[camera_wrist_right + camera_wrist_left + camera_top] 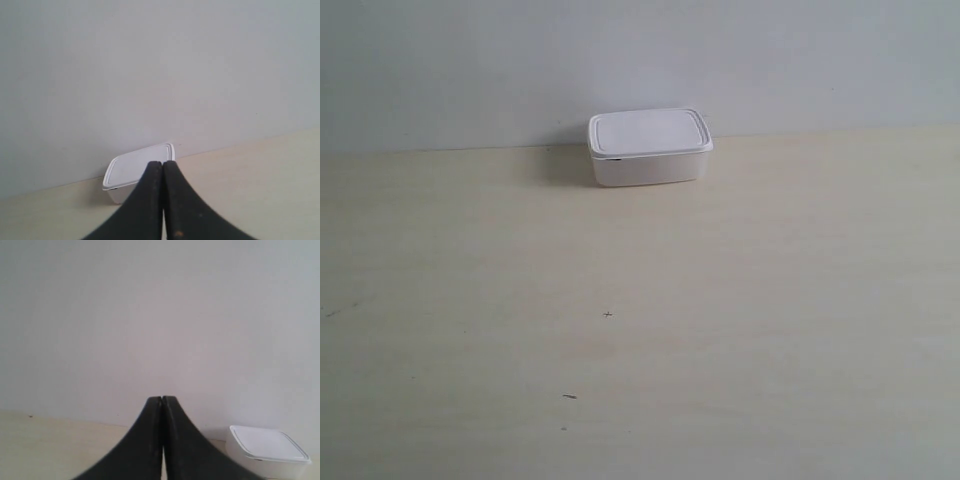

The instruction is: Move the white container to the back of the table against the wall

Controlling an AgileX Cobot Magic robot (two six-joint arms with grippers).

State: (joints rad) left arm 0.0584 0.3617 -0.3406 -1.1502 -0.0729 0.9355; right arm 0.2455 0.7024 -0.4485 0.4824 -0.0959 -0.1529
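Note:
The white container point(649, 148) stands with its lid on at the back of the table point(640, 330), touching or almost touching the wall point(640, 60). No arm shows in the exterior view. In the left wrist view my left gripper point(162, 399) is shut and empty, well short of the white container point(267, 451), which sits off to one side. My right gripper point(163, 163) is likewise shut on nothing, its black fingers partly covering the white container point(131, 172) behind them.
The pale wood-grain tabletop carries only a few tiny dark specks point(608, 315). The plain wall point(160, 315) runs along the whole back edge.

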